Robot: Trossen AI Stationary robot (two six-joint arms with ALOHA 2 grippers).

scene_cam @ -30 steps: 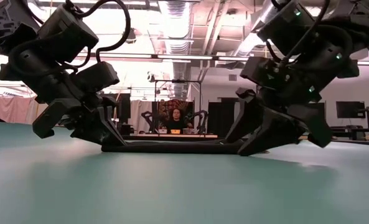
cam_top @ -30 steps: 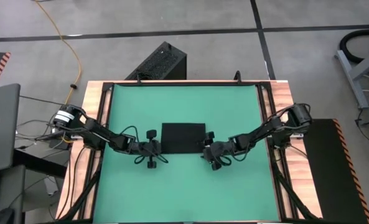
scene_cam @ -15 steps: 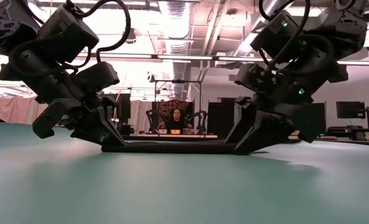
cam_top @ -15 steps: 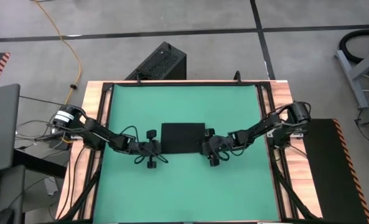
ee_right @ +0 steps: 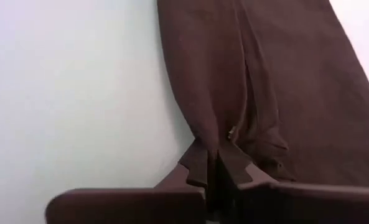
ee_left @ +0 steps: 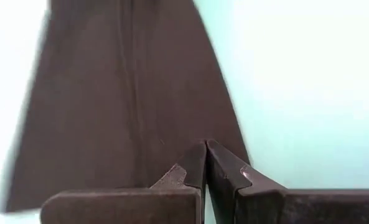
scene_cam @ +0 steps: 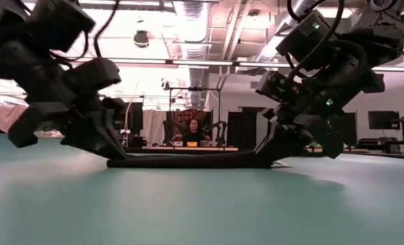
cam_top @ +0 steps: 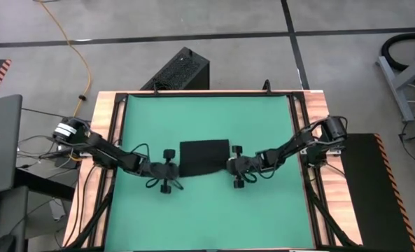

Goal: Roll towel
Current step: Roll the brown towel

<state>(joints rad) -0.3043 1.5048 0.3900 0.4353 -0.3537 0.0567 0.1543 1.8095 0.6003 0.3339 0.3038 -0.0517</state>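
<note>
one black towel (cam_top: 204, 157) lies as a flat folded rectangle in the middle of the green table (cam_top: 207, 112). two arms work it, one at each short end. the left gripper (cam_top: 173, 166) sits at the towel's left near corner, its two fingers (ee_left: 196, 168) pinched together on nothing, just above the cloth. the right gripper (cam_top: 231, 165) is clamped on the right near corner, where the fabric bunches. one person (scene_cam: 191, 129) sits far behind.
</note>
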